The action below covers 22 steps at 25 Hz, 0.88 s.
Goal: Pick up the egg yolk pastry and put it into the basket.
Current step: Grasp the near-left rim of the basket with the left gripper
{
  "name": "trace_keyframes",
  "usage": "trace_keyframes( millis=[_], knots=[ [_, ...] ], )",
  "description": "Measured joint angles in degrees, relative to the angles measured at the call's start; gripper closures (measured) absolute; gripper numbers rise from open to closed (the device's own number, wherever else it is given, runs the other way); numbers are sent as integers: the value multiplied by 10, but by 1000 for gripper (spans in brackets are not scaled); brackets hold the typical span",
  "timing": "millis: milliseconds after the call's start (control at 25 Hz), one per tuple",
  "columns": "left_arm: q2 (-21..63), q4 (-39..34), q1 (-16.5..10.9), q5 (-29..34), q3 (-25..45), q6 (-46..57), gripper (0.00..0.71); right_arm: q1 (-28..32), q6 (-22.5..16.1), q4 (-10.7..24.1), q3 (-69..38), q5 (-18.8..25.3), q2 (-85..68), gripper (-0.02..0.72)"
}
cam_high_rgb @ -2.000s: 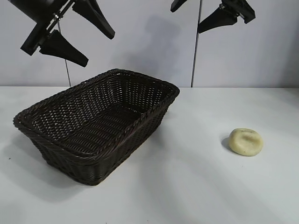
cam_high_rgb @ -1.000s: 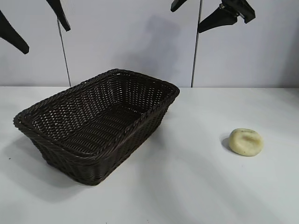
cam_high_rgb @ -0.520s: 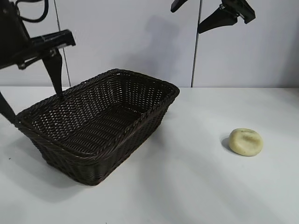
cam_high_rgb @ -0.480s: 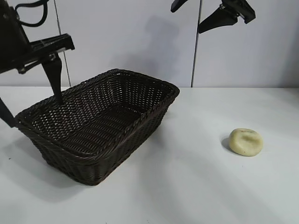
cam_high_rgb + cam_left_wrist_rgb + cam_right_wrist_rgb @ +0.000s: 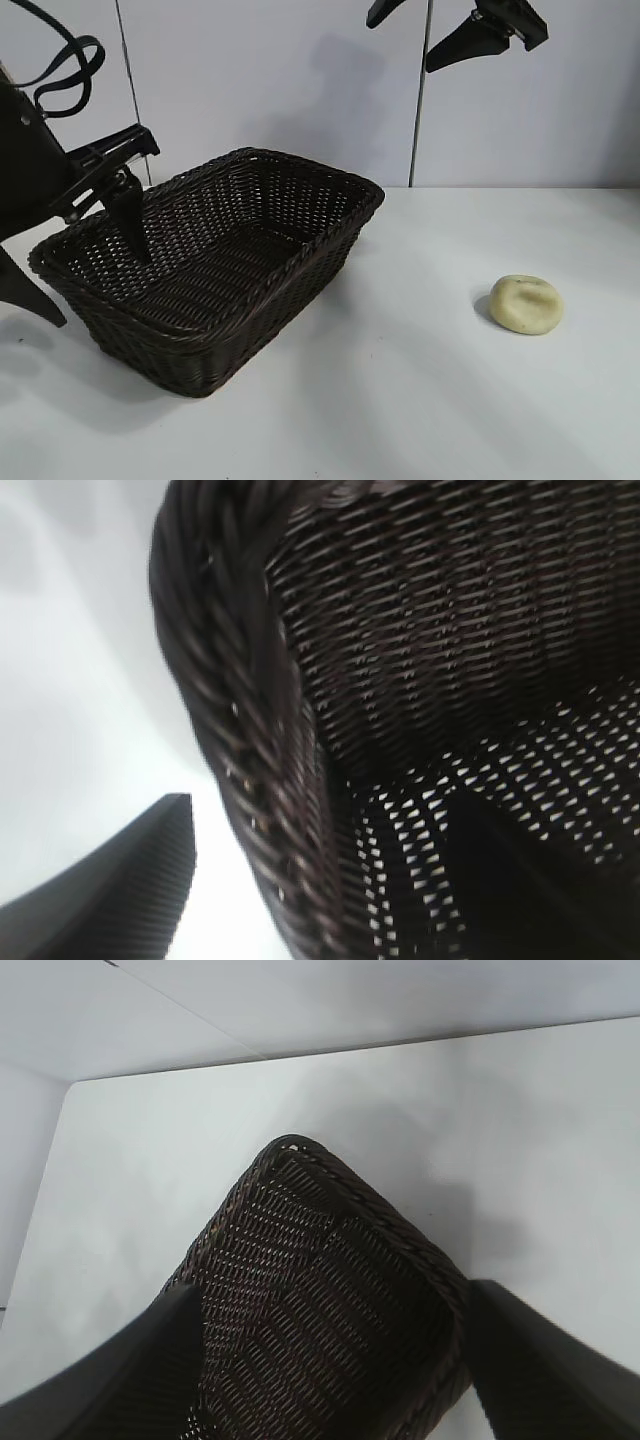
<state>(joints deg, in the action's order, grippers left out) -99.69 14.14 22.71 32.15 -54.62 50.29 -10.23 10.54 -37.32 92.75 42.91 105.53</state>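
The white table (image 5: 420, 400) carries the basket (image 5: 215, 262), which occupies the left half of the surface with one long side turned toward the camera. The left gripper (image 5: 85, 265) straddles the left end wall of the basket with its jaws spread wide: one finger (image 5: 130, 215) reaches down inside the basket, the other sits outside the braided rim near the table. The right gripper (image 5: 455, 30) hangs high at the top edge, well above the table, its fingers apart and holding nothing. The egg yolk pastry (image 5: 526, 303) rests on the table at the right, well apart from the basket and from both grippers.
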Motion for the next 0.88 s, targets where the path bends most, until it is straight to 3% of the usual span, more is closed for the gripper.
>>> trace_keyframes(
  millis=[280, 520, 600, 680, 880],
  knots=[
    [-32, 1, 0, -9, 0, 1, 221, 0, 0, 1, 0, 0, 0, 176],
    [-32, 2, 0, -8, 0, 5, 513, 0, 0, 1, 0, 0, 0, 176],
    [-32, 6, 0, -12, 0, 17, 571, 0, 0, 1, 0, 0, 0, 176],
    [-32, 7, 0, -17, -1, 19, 610, 0, 0, 1, 0, 0, 0, 176],
    [-32, 16, -2, -7, -1, 22, 610, 0, 0, 1, 0, 0, 0, 176]
  ],
)
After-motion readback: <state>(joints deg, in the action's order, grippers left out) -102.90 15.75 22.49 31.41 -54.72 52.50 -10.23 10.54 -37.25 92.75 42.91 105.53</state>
